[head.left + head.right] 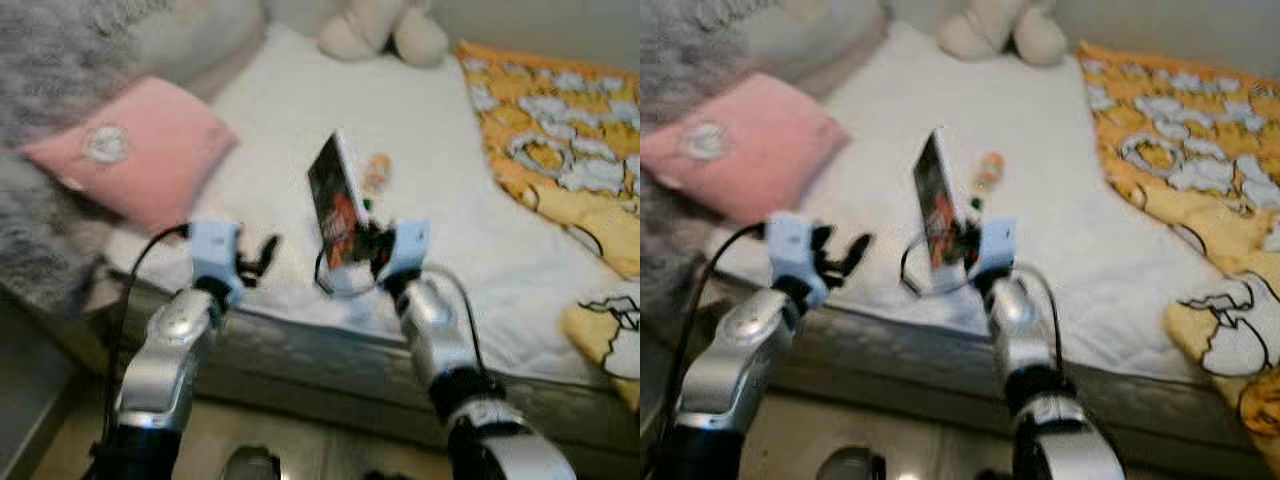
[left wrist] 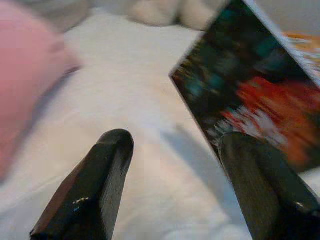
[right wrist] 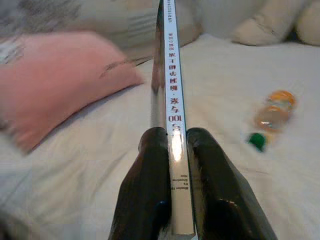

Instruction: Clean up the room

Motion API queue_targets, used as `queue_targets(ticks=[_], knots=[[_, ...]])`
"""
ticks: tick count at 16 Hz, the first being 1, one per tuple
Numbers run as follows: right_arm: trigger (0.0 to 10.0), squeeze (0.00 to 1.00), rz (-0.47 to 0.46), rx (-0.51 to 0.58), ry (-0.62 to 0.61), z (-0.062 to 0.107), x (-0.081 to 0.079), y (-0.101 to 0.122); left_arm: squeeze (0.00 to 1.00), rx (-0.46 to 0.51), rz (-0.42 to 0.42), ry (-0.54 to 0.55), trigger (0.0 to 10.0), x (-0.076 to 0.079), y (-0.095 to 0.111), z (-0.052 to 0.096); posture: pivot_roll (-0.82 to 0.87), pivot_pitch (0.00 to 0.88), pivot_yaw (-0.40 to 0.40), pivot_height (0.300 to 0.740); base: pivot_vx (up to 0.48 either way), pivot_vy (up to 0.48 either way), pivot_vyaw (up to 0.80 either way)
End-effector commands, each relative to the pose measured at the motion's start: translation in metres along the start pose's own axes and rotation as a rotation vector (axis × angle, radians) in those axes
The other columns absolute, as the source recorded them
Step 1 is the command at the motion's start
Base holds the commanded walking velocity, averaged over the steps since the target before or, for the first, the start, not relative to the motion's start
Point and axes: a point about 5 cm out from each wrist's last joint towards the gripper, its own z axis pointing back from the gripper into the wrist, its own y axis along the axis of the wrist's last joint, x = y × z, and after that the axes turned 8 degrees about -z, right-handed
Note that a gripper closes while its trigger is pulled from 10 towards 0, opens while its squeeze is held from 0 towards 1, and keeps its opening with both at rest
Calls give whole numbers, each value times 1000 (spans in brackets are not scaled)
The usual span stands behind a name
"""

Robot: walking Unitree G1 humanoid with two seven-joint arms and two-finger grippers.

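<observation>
A thin book (image 1: 334,200) with a dark and orange cover stands tilted above the white mattress (image 1: 300,120), and my right gripper (image 1: 365,243) is shut on its lower edge. In the right wrist view the white spine (image 3: 172,90) runs up between the two black fingers (image 3: 147,185). My left gripper (image 1: 262,255) hovers open over the bed's front edge, left of the book; its wrist view has the book's cover (image 2: 260,100) just beyond one finger. A small orange bottle (image 1: 377,172) with a green cap lies on the mattress behind the book.
A pink pillow (image 1: 140,150) lies at the left of the bed, with a grey furry blanket (image 1: 50,90) beside it. A cream plush toy (image 1: 385,30) sits at the head. A yellow patterned quilt (image 1: 560,150) covers the right side. The bed's grey front edge (image 1: 330,360) faces me.
</observation>
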Motion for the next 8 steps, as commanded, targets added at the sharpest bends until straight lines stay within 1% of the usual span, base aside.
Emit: queue_targets(ticks=[1,2,3,4,6,7,8], knots=[[0,0,56,87,-40,3,12,16,0,20,49,27,10000,0,0,-3,80,0,-50,740,0,480,0],[0,0,53,97,-87,9,20,16,0,23,67,41,10000,-2,-3,-4,71,0,-47,740,0,480,0],[0,0,58,107,-153,20,31,16,0,24,71,46,10000,-3,-6,-5,58,0,-41,740,0,480,0],[0,0,79,103,-203,34,40,12,0,20,32,20,10000,-3,-8,-6,44,0,-36,740,0,480,0],[0,0,92,84,-254,53,47,1,0,23,0,-20,10000,1,-7,-9,13,0,-25,740,0,480,0],[0,0,95,80,-260,56,48,-1,0,22,-5,-25,10000,2,-7,-10,0,0,-19,740,0,480,0],[0,0,104,80,-270,59,48,-2,0,28,-13,-26,10000,3,-6,-13,-5,0,-18,740,0,0,0]])
